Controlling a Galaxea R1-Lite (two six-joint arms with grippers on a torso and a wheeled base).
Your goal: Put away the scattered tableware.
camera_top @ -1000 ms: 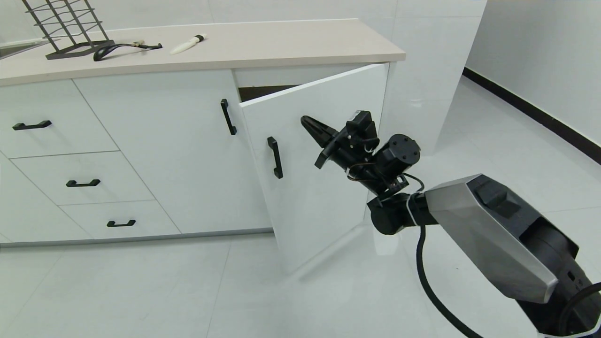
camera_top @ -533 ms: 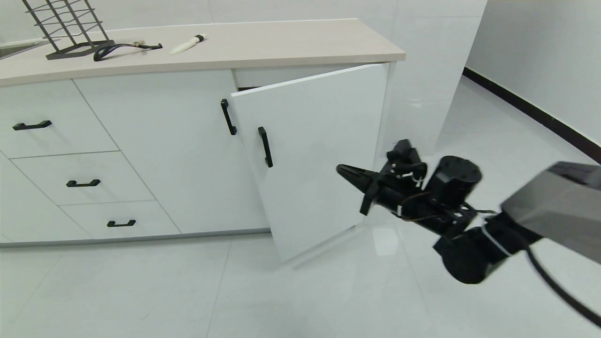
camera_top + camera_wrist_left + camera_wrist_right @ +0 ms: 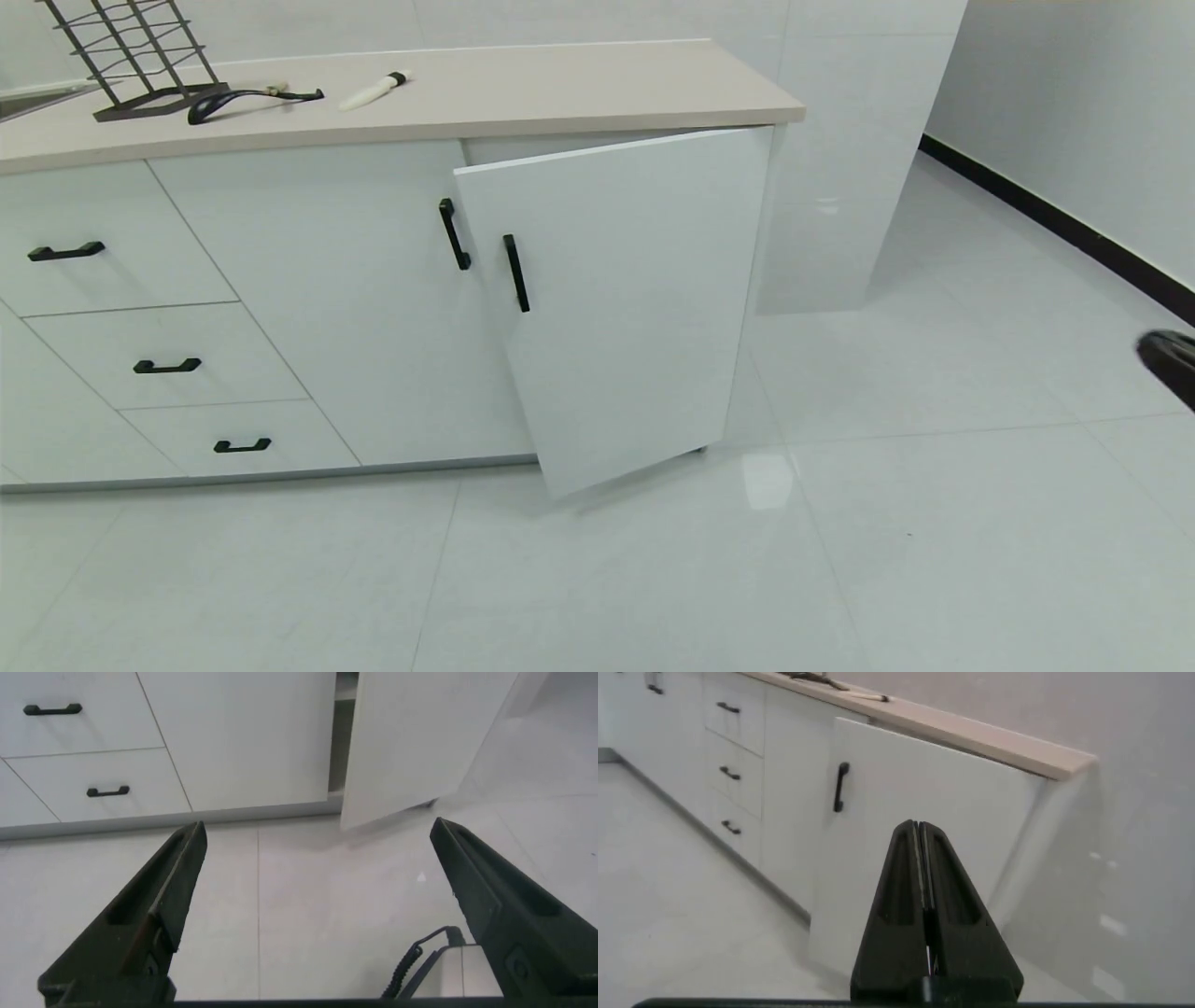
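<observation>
On the countertop (image 3: 560, 79) I see a black serving utensil (image 3: 252, 95) by the wire rack (image 3: 131, 56), with a white-handled utensil (image 3: 373, 91) near it. Below them the cabinet door (image 3: 625, 299) stands ajar. My left gripper (image 3: 318, 829) is spread wide above the floor, and my right gripper (image 3: 920, 831) is pinched closed and empty.

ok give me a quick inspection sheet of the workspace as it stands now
surface: beige countertop, above white cabinets
job's things: black utensil and white utensil lie on the countertop, beside a black wire rack
clutter: nothing seen
grippers: left gripper open, empty, over the floor; right gripper shut, empty, pointing toward the cabinet door
cables: black cable below the left gripper
surroundings: cabinet door ajar; drawers shut; pale tiled floor
</observation>
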